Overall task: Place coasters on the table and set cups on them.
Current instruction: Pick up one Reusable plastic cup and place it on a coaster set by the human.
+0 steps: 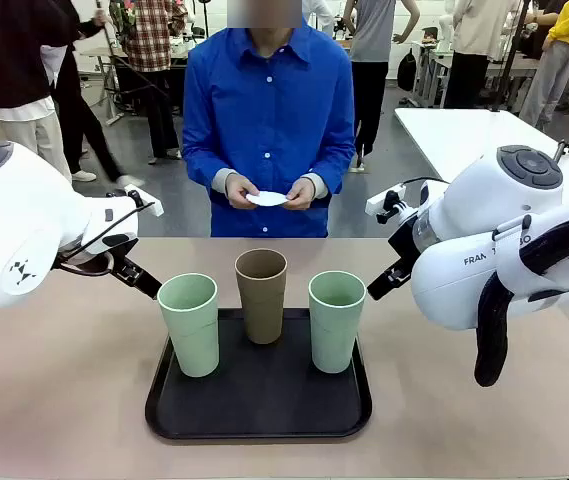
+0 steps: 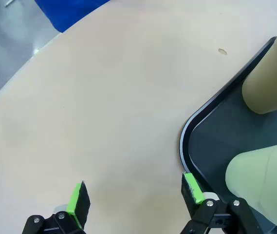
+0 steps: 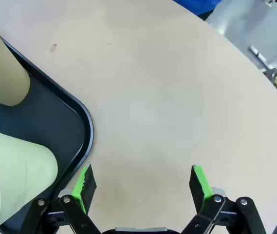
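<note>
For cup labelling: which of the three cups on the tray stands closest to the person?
The olive-brown cup, in the middle; the left mint cup and right mint cup stand nearer the robot.

3 cups (image 1: 262, 295) stand on the black tray (image 1: 264, 405) on the table (image 1: 54, 400); the person's hands (image 1: 239, 192) hold a white coaster (image 1: 266, 199).

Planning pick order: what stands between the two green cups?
The brown cup, slightly farther back on the black tray, between the left green cup and right green cup, seen in the front view.
</note>
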Robot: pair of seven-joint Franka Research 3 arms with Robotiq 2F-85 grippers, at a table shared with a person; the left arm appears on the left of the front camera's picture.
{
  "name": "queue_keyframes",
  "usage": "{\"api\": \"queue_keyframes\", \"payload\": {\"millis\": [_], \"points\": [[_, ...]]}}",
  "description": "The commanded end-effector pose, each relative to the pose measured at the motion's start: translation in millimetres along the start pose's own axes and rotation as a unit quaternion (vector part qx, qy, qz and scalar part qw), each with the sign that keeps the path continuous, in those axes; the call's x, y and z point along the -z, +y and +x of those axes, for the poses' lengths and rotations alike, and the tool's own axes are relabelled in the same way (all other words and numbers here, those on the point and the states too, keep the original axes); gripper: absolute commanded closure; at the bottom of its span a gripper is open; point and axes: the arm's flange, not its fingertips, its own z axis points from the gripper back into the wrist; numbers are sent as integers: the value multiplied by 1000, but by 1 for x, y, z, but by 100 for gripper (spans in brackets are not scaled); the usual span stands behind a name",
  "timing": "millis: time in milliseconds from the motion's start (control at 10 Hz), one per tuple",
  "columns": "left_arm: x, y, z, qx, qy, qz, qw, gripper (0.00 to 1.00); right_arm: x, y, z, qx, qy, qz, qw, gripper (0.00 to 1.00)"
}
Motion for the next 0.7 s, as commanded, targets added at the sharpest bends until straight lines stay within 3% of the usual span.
{"api": "queue_keyframes", "payload": {"millis": [0, 600], "points": [[0, 0, 0, 0, 0, 0, 1000, 0, 0, 0, 0, 0, 0, 0, 1000, 0], [0, 0, 0, 0, 0, 0, 1000, 0, 0, 0, 0, 0, 0, 0, 1000, 0]]}}
